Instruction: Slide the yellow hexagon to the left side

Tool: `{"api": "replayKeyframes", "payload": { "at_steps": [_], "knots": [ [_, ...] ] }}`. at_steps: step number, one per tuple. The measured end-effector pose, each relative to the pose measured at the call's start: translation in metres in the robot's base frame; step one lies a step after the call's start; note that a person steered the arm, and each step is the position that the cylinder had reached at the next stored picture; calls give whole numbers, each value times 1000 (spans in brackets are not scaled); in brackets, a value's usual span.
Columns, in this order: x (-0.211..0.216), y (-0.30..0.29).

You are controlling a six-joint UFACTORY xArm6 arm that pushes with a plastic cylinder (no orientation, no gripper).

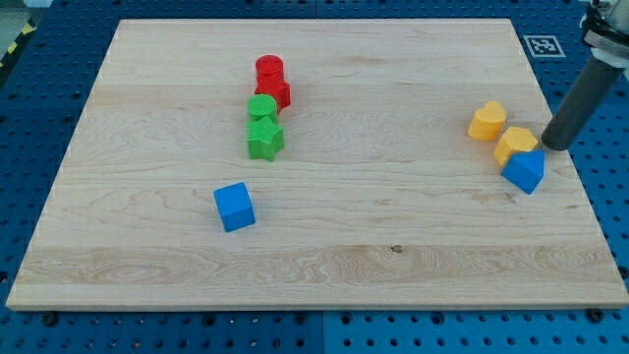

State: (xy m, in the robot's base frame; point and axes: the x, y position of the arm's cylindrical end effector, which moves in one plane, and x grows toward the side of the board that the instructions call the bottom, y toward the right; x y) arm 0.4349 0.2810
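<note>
Pale wooden tabletop [324,246]. Small yellow plastic hexagon block [515,144], judged light, rigid, free-sliding; blue block [525,170] touches it. My tip [553,145] sits at its three o'clock face, correct contact. No claw fitted; nothing held.

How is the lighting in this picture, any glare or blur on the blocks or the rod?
Camera view: light is even and soft, with no glare on the wooden board; blocks cast only faint shadows. The yellow hexagon and blue cube look sharp. The rod is slightly soft-edged; my tip sits just right of the yellow hexagon.
</note>
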Motion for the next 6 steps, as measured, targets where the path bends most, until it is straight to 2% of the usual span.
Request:
{"api": "replayKeyframes", "payload": {
  "at_steps": [4,5,6],
  "knots": [
    [3,-28],
    [-7,-24],
    [-36,-4]
  ]
}}
